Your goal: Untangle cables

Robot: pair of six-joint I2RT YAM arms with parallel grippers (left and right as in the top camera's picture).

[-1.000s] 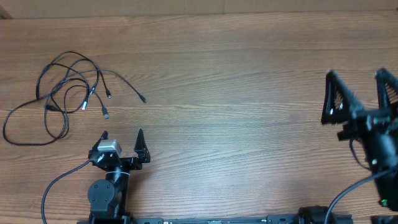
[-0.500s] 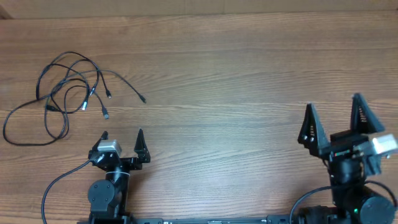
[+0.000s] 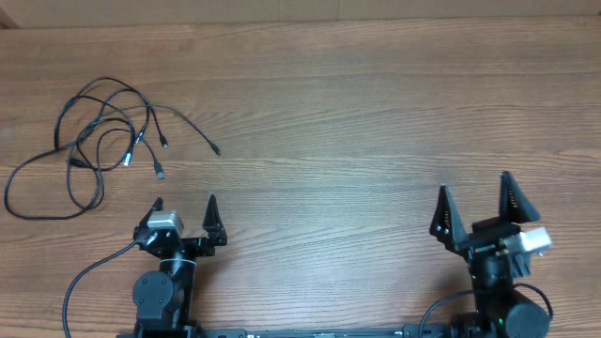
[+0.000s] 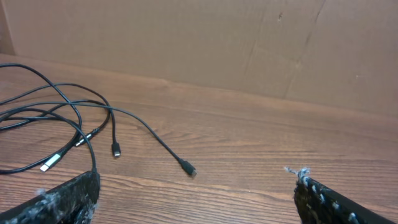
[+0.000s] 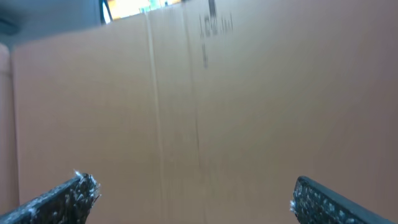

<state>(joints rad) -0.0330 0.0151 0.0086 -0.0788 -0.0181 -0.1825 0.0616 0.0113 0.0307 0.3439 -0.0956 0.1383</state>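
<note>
Several cables (image 3: 101, 120), wooden table (image 3: 357, 113), cardboard wall (image 4: 186, 43)

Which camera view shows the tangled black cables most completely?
The overhead view: the cables appear whole, with all their loops and plug ends in frame. The left wrist view shows only part of them, cut off at the frame edge. The right wrist view shows none.

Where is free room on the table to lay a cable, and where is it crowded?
Free: the middle of the table, from the cables across to the right end effector. Crowded: the left side, where the cables lie tangled beyond the left end effector.
</note>
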